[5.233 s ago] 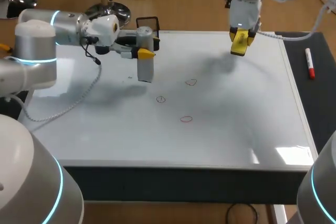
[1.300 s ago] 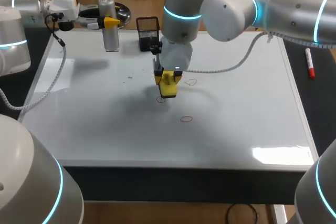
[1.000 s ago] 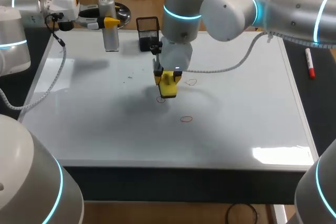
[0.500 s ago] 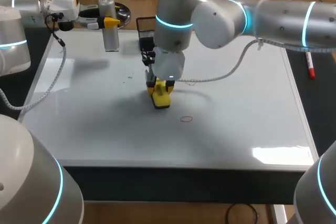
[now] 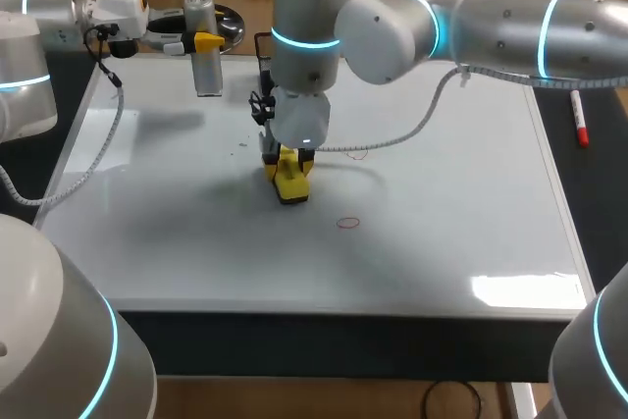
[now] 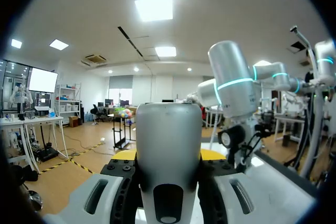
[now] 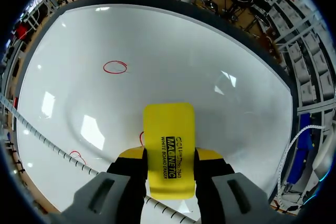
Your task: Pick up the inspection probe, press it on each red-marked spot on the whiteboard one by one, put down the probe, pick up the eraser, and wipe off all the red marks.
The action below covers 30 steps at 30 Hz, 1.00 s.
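Pinching the eraser, the right claw is set on one mark; the next mark is found nr its front-right (L claw, clamped on the probe, is well apart).

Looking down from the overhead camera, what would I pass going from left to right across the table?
grey probe → yellow eraser → red circle mark → red marker pen
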### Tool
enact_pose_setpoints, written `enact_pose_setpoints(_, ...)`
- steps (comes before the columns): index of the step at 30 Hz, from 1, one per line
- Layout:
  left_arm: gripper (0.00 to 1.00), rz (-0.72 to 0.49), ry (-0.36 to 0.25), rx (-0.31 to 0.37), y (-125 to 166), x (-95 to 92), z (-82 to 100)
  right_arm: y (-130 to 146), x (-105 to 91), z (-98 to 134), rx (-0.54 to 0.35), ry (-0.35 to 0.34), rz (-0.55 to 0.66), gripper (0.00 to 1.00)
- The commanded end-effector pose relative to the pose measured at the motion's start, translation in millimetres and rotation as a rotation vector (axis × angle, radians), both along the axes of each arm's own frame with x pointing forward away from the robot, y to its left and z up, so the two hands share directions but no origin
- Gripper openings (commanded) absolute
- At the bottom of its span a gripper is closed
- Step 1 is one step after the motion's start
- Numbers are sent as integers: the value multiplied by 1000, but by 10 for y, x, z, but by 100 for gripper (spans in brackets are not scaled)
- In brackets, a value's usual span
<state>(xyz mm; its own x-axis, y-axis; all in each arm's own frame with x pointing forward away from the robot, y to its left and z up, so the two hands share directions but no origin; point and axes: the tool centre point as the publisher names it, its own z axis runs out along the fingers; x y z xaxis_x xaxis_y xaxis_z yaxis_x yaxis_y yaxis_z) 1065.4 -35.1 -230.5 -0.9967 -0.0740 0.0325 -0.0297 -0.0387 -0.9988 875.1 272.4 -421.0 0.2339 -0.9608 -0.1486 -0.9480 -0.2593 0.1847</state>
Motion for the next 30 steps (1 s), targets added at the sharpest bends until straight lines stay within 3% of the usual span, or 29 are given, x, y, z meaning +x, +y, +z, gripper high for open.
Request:
enact_pose_setpoints(1,0,0,-1,1,0,-1,12,47,13,-66,-12,10,4,0)
enact_pose_setpoints(30,0,0,-1,1,0,-1,12,-622,-182,-296,-69,73,-79,0)
